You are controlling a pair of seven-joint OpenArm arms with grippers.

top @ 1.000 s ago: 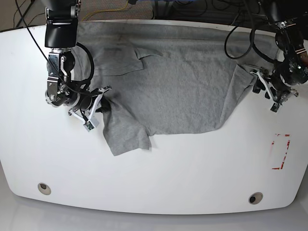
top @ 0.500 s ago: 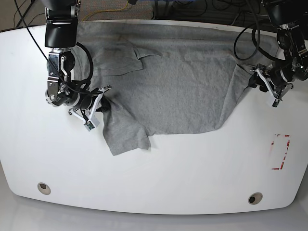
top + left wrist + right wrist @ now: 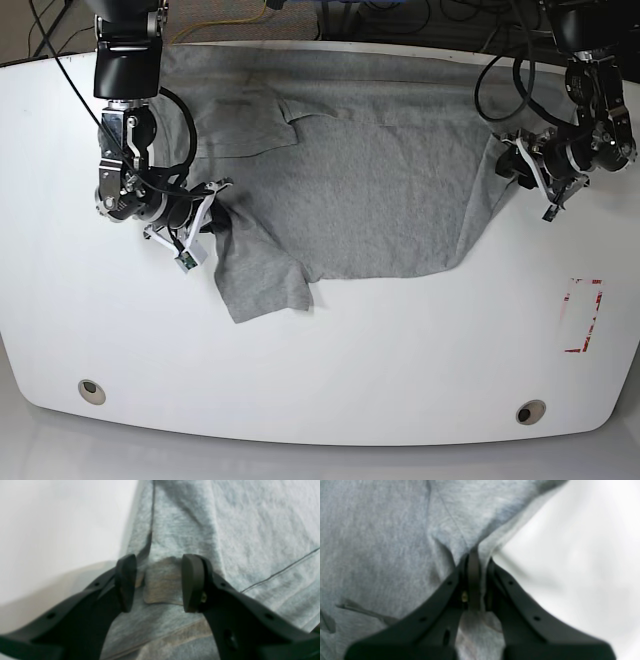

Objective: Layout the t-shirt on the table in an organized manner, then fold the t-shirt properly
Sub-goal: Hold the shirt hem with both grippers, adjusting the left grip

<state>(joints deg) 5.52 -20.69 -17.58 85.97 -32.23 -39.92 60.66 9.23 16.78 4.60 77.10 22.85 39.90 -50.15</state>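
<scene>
on the large white smooth table [image 3: 330, 380] the light heather-grey cotton t-shirt [image 3: 370, 190] lies spread over the far half, reaching up to the far edge, but it is not yet flat. one sleeve near the far side is turned over onto the body, the lower corner on the base view's left hangs out as a loose flap, and the edge on the view's right is bunched upward.

the right gripper [image 3: 476, 562] has its fingers pressed together on a pinch of the cloth edge, beside the bare table. the left gripper [image 3: 157, 582] stands with its fingers apart, over a small folded tab at the shirt's border; the fingers straddle it and do not squeeze it, as far as i can see.

i judge the laying-out step is only partly done: the creases and turned-over parts must be pulled straight first. no proper fold is made yet, so the whole folding remains.
</scene>
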